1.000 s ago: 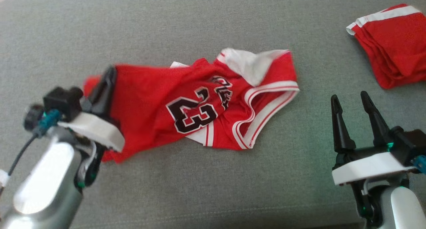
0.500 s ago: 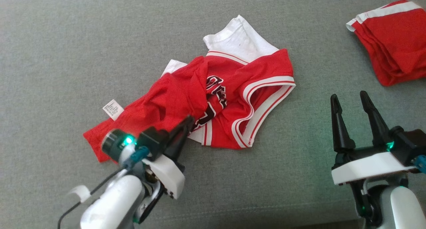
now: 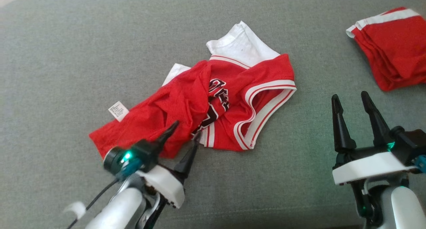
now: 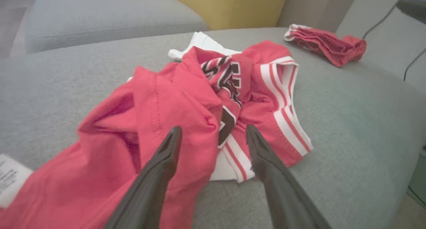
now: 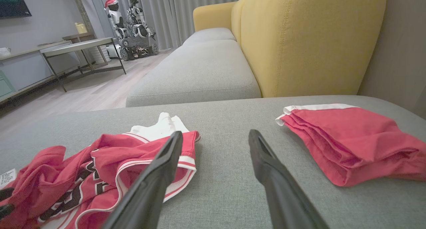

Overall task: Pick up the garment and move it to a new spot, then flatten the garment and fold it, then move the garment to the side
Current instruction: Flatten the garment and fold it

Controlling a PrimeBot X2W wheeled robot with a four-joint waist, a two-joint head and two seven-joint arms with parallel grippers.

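Note:
The garment (image 3: 233,89) is a red basketball jersey with white trim and black lettering. It lies crumpled on the grey cushion (image 3: 66,56), white inside showing at its far end and a white label (image 3: 118,111) at its left. My left gripper (image 3: 185,130) stands open at the jersey's near edge, holding nothing. In the left wrist view its two fingers (image 4: 159,162) straddle a raised fold of the garment (image 4: 166,99). My right gripper (image 3: 349,99) is open over bare cushion, to the right of the jersey. The right wrist view has the garment (image 5: 109,152) at its lower left.
A folded red piece with a white band (image 3: 396,52) lies at the cushion's far right, also visible as folded red cloth (image 5: 349,139). A yellow backrest (image 5: 309,39) rises behind the cushion. A second grey seat (image 5: 196,76) extends beyond, with floor and a low table (image 5: 76,47) further off.
My left gripper swung from the jersey's left end to its near edge, bunching the cloth, then opened and let it go. The right arm stayed put.

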